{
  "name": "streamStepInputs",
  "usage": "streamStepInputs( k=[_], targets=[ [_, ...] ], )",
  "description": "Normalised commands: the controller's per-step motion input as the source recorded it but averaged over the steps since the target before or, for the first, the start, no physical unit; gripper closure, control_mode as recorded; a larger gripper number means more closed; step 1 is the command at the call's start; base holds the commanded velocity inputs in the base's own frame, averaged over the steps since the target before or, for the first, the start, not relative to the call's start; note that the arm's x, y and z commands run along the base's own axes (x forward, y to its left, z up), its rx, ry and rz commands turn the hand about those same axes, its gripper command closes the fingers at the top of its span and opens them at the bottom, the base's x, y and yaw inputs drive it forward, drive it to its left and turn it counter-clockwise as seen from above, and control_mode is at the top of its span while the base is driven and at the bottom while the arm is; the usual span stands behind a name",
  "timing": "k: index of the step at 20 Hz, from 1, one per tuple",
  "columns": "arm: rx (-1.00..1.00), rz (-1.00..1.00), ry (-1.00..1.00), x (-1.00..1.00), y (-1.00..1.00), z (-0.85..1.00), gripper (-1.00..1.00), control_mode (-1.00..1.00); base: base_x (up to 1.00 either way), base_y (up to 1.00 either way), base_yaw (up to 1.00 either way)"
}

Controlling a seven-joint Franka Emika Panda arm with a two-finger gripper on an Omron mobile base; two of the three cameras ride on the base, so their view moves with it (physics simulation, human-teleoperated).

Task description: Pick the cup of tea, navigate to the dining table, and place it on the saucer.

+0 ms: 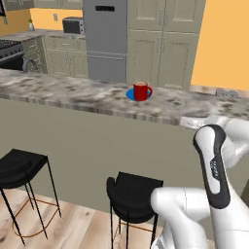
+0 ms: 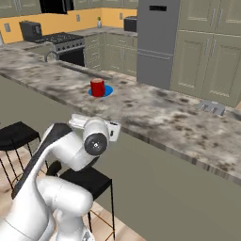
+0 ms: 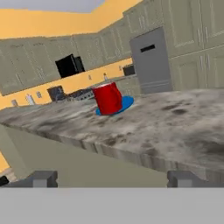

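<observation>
The red cup of tea (image 1: 141, 91) stands upright on the blue saucer (image 1: 131, 95) on the dining table (image 1: 73, 95), apparently already placed, so the gripper (image 3: 111, 179) hangs spread and empty at the near edge.

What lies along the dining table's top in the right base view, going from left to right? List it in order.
Along the dining table: cup of tea standing on the saucer → small grey item near the far edge, too small to identify.
</observation>
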Motion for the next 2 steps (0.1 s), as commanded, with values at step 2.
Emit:
streamStepInputs(
  k=[2],
  targets=[
    [-0.04,-0.11,-0.01,-1.00,0.00,0.37,-1.00,-1.00,0.00,0.00,0.00]
  ],
)
